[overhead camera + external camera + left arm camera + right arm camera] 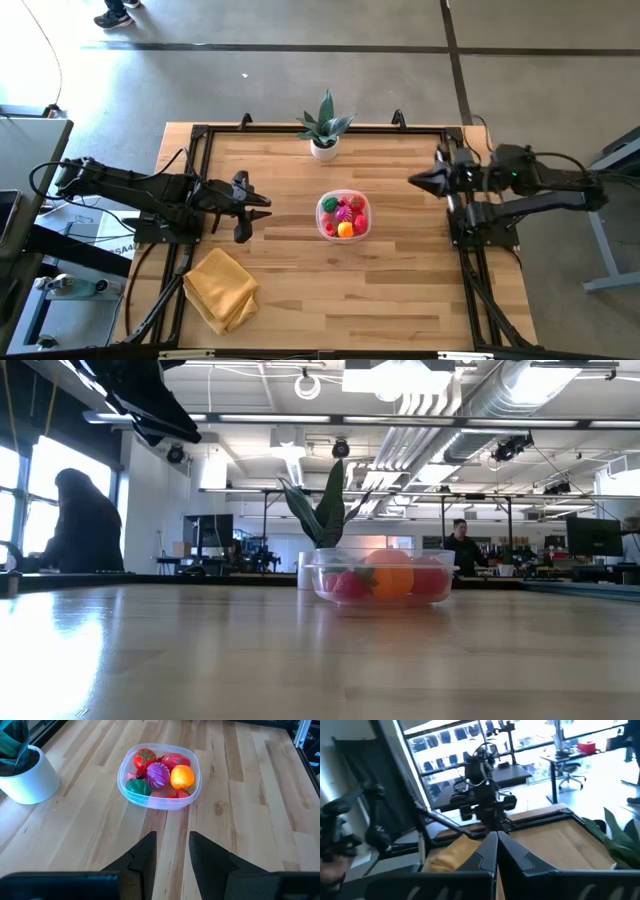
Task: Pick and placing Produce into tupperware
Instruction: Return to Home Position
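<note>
Filling apparently done, toy produce [159, 774] is being contained in the clear tub [123, 786], ahead of the empty, slightly parted fingers of the left gripper [171, 837]. The right gripper [415, 181] is being parked pinched together, empty.

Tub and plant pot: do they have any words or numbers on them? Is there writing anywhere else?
Tub: no words or numbers.
Plant pot: plain white, no writing.
White sheet off the left side of the table: dark marks, too small to read.
Room behind, in the low view: no sign that can be read.
</note>
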